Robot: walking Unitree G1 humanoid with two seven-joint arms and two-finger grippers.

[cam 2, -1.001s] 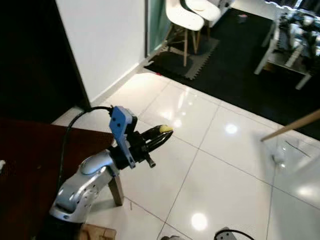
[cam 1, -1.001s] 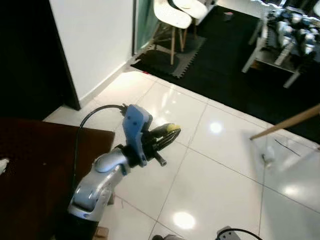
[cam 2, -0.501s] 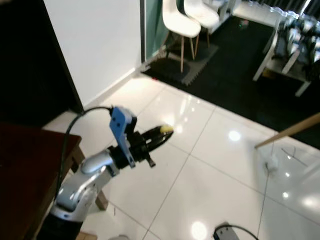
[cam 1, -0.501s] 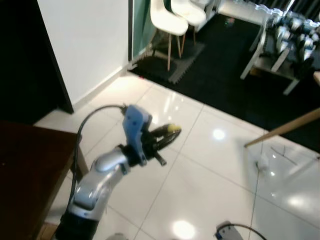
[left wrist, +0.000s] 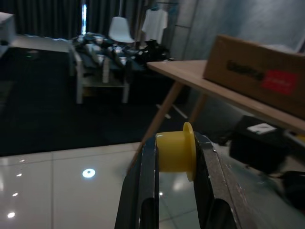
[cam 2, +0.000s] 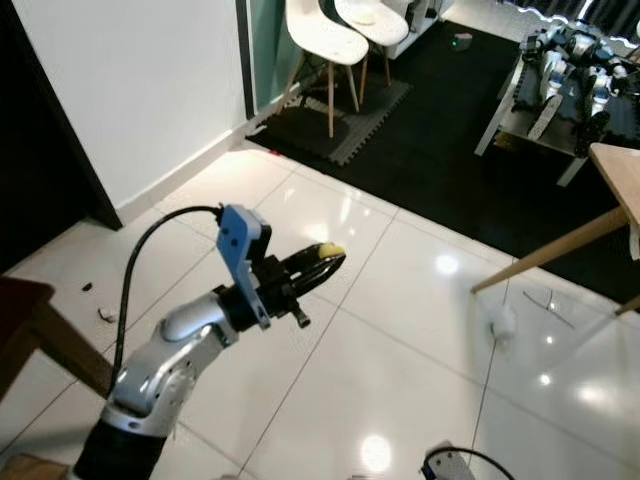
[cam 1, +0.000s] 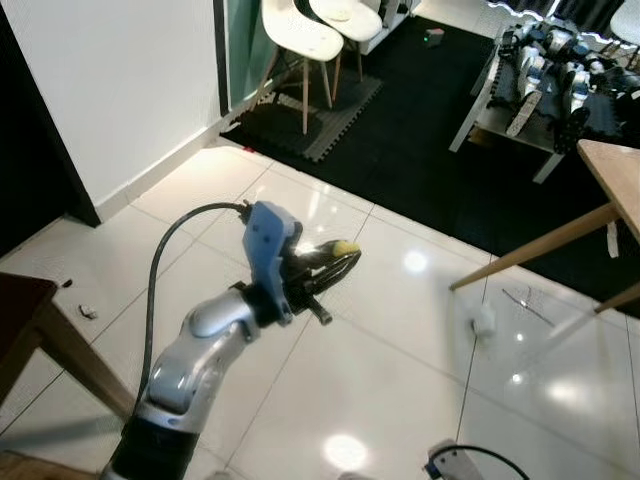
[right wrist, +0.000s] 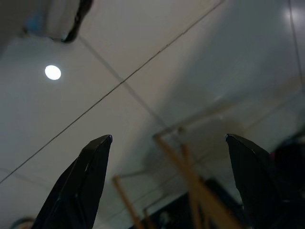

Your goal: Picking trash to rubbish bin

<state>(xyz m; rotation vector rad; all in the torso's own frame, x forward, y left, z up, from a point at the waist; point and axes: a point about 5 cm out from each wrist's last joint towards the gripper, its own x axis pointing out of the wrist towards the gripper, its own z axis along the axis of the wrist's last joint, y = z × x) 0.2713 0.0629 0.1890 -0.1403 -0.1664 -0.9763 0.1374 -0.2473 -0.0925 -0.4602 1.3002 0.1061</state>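
Currently carrying. Left gripper point(cam 1: 338, 262) held out in front at about chest height over the glossy white tiled floor point(cam 1: 400, 340), fingers pinched shut on a small yellow plastic cap-like piece with a flanged rim point(left wrist: 176, 152). In the left wrist view the piece sits crosswise between the two black fingertips, flange to one side, gripped near the tips; judged a light pinch, enough for something this small, and held forward probably so the head camera can keep it in sight while walking.

Right gripper point(right wrist: 167, 186): fingers spread wide apart, nothing between them, pointing at floor tile; arm hangs idle.

Surroundings: dark brown wooden table corner and leg point(cam 1: 30, 320) at the robot's left, small scraps on the tiles beside it point(cam 1: 87, 312). Ahead, black foam mat floor point(cam 1: 420, 140), two white moulded chairs with wooden legs point(cam 1: 300, 40), a pale wooden table point(cam 1: 610, 170) on the right with slanted legs, and a small white crumpled object point(cam 1: 483, 319) on the tile near one leg, possibly more trash, too small to tell. Brown cardboard box point(left wrist: 257, 67) on the pale table in the wrist view.

Rubbish bin not located. Judgement: pick done, transport under way; next need is to find the bin and release over it. Risk: piece slipping from the fingertip hold.
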